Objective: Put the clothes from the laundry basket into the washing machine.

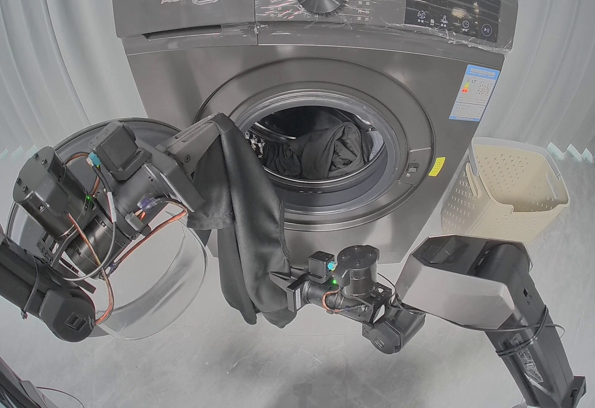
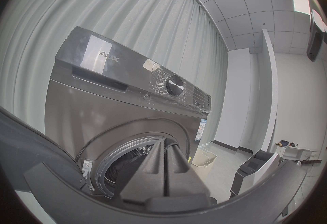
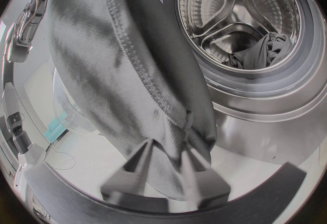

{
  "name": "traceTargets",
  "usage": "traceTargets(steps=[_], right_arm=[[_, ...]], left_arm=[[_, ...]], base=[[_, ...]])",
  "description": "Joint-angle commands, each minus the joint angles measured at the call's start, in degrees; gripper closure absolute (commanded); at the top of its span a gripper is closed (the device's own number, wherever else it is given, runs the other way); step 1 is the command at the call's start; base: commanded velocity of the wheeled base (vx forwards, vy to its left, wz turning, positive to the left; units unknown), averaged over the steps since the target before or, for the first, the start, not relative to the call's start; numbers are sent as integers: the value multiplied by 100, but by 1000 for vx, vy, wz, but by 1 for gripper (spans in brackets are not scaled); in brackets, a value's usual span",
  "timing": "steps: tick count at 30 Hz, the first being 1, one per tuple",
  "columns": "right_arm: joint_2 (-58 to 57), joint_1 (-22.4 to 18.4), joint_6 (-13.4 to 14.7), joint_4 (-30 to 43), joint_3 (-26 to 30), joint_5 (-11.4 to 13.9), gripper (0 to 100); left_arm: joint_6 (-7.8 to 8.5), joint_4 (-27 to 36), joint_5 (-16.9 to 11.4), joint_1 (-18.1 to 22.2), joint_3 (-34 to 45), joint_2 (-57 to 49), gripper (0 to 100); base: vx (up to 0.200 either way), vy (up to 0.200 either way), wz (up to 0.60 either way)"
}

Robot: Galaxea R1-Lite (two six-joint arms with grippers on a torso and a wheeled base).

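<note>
A grey front-loading washing machine (image 1: 347, 74) stands with its round door (image 1: 155, 285) swung open to the left. A heap of dark clothes (image 1: 322, 149) lies in the drum (image 3: 238, 7). A long black garment (image 1: 245, 211) hangs in front of the opening's left side. My left gripper (image 1: 207, 130) is shut on its top edge, level with the opening's rim; its pressed-together fingers (image 2: 153, 173) show in the left wrist view. My right gripper (image 1: 280, 285) sits low, below the opening, with the garment's lower end (image 3: 112, 64) bunched between its fingers (image 3: 143, 160).
A beige perforated laundry basket (image 1: 508, 192) stands on the floor right of the machine, with no clothes showing in it. The open door takes up the space at lower left. Bare floor lies in front of the machine. Grey curtains hang behind.
</note>
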Motion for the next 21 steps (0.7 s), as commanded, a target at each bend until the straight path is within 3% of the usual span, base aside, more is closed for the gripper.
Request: traceTargets(steps=[1, 6, 10, 12, 21], right_arm=[[120, 34, 3, -146, 45, -6, 100], [-99, -89, -120, -357, 537, -59, 100], [-653, -388, -401, -401, 1003, -59, 100], [-1172, -643, -665, -524, 1566, -67, 100], [-2622, -1091, -691, -928, 2875, -129, 100]], left_arm=[[-3, 5, 1, 24, 15, 31, 100], [-3, 5, 1, 59, 42, 48, 100], [-3, 5, 1, 130, 51, 75, 100], [-3, 5, 1, 174, 42, 110, 100], [-3, 5, 1, 235, 112, 119, 100]], base=[[0, 0, 0], [0, 0, 0], [0, 0, 0], [0, 0, 0], [0, 0, 0]])
